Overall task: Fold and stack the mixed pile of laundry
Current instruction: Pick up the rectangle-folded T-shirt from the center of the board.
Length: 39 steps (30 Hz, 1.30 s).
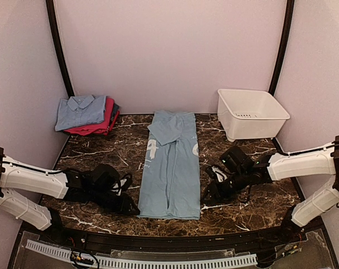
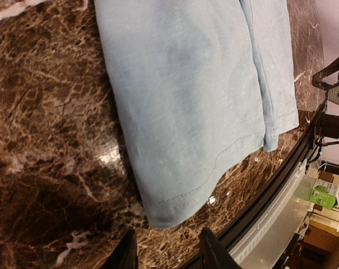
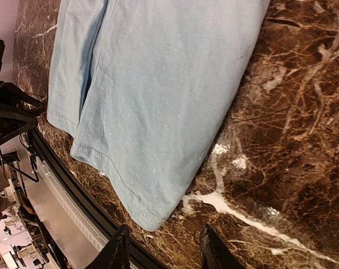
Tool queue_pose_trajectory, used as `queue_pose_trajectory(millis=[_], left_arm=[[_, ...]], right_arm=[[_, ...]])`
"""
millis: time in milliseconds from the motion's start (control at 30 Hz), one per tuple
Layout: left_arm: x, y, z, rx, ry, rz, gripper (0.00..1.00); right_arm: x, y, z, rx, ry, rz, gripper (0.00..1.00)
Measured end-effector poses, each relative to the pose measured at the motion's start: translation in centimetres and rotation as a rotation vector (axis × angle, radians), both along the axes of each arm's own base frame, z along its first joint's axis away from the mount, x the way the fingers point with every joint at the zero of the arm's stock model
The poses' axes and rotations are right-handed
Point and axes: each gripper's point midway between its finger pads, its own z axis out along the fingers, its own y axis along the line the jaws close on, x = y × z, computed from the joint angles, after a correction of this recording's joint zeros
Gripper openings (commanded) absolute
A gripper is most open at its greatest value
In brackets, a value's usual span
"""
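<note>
A pale blue tee with white print (image 1: 172,168) lies folded into a long strip down the middle of the marble table (image 1: 96,151). My left gripper (image 1: 130,205) stands open on the table just off the tee's near left corner. In the left wrist view that hem corner (image 2: 163,216) lies just ahead of the open left gripper (image 2: 168,245), with nothing between the fingers. My right gripper (image 1: 208,196) is open beside the near right corner. The right wrist view shows that corner (image 3: 152,221) just beyond the empty right gripper (image 3: 165,242). Folded laundry (image 1: 88,115) is stacked at the far left.
The stack has a pale blue collared shirt (image 1: 79,109) on top of magenta-pink (image 1: 108,115) and dark pieces. A white plastic tub (image 1: 250,112) stands at the back right. A black rail (image 1: 158,238) runs along the table's near edge.
</note>
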Motion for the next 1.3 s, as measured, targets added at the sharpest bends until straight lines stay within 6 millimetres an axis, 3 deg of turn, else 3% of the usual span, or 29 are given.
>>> queue_pose_trajectory(millis=[333, 533, 667, 833, 1133, 1300], left_arm=[[-0.2, -0.3, -1.2, -0.015, 0.035, 0.034, 0.34], [0.0, -1.3, -1.4, -0.047, 0.04, 0.035, 0.24], [-0.1, -1.2, -1.6, -0.045, 0.048, 0.041, 0.15], [-0.3, -1.1, -1.8, -0.041, 0.054, 0.043, 0.0], [-2.2, -1.8, -1.0, -0.063, 0.049, -0.011, 0.0], [-4.0, -1.9, 0.1, -0.096, 0.056, -0.043, 0.0]], right_arm=[[-2.6, 2.4, -3.1, -0.003, 0.081, 0.022, 0.39], [-3.5, 3.7, -3.4, 0.022, 0.093, 0.039, 0.35], [-3.8, 4.3, -3.5, 0.039, 0.099, 0.034, 0.25], [-4.0, 4.2, -4.0, 0.034, 0.115, 0.021, 0.01], [-5.9, 3.4, -4.3, 0.028, 0.132, 0.03, 0.0], [-7.9, 2.5, -3.3, 0.038, 0.139, 0.046, 0.0]])
